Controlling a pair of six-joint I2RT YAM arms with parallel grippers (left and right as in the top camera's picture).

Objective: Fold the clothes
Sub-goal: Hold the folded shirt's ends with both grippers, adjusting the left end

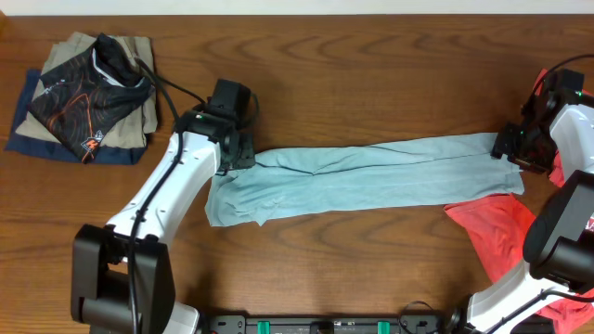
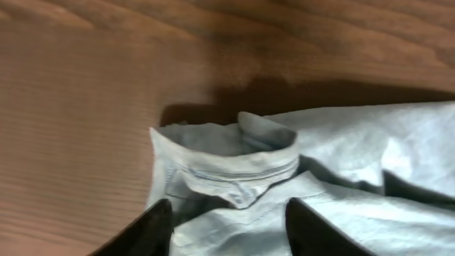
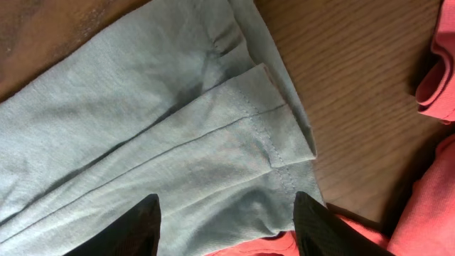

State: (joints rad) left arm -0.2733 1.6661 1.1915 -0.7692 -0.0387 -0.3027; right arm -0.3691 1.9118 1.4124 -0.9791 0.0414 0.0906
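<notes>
A light blue garment (image 1: 371, 174) lies stretched across the table, folded lengthwise into a long band. My left gripper (image 1: 237, 153) is open over its left end, where the collar (image 2: 234, 167) shows between my fingertips (image 2: 229, 222). My right gripper (image 1: 516, 147) is open over the right end; the stitched hem (image 3: 266, 131) lies just ahead of my fingertips (image 3: 226, 213). Neither gripper holds the cloth.
A stack of folded clothes (image 1: 88, 97) sits at the far left corner. A red garment (image 1: 501, 237) lies at the right edge, partly under the blue one's right end, and shows in the right wrist view (image 3: 434, 206).
</notes>
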